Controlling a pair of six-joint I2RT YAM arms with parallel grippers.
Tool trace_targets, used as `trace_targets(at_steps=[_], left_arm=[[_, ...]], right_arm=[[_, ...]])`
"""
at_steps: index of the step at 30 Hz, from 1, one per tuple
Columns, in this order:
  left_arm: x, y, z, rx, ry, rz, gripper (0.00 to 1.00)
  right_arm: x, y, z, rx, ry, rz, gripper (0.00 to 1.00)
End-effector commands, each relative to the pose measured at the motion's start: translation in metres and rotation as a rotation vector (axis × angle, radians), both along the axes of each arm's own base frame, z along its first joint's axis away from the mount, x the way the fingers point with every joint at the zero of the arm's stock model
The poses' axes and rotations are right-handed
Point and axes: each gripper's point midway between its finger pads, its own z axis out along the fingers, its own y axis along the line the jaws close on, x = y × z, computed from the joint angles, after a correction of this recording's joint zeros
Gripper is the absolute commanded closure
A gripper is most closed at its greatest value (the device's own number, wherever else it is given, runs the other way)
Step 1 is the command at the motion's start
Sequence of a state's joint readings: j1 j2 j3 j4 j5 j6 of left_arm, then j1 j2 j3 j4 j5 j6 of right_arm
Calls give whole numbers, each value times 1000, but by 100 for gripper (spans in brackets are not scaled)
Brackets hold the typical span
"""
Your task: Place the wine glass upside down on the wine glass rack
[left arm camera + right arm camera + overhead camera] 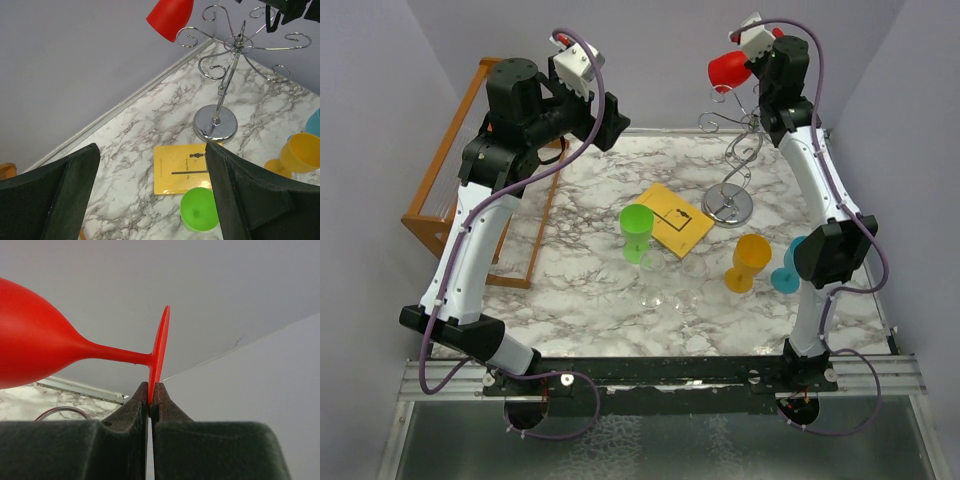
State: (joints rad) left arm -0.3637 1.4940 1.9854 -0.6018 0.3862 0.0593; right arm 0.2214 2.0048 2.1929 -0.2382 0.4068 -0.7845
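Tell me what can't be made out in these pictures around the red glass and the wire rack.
- Right wrist view: red plastic wine glass, rim cut off by the left edge.
- Top view: silver wire wine glass rack, some hooks behind the right arm; contact with the glass unclear.
- Top view: turquoise plastic glass, mostly behind that arm's elbow.

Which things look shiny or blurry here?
Top external: the wine glass rack's round base glints with glare. Left wrist: it shines again, while the left tool's fingers look dark and soft-edged. Right wrist: the red wine glass is sharp, evenly lit.
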Motion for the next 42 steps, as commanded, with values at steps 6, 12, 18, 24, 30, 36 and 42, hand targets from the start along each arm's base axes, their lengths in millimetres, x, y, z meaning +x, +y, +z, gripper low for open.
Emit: trace_targets(at_steps=[6,12,18,24,30,36,42], left_arm=[[-11,1,7,4,-31,-32,10],[-11,0,5,10,-27,-36,10],[-12,1,4,15,-30,-38,10],[-13,1,4,19,-30,-39,10],[-14,1,4,18,-32,-44,10],[-15,1,4,19,-31,-46,10],[-15,0,3,20,-30,-49,10]], right_arm=[[-7,10,-3,-235,33,85,99],[-10,21,-5,-293,44,164,99],[-17,32,-6,-379,26,246,99],[-21,39,-2,-446,14,298,99],[-26,42,4,-516,7,337,99],[-30,35,5,-538,35,352,99],[-32,25,-2,-588,78,353,99]])
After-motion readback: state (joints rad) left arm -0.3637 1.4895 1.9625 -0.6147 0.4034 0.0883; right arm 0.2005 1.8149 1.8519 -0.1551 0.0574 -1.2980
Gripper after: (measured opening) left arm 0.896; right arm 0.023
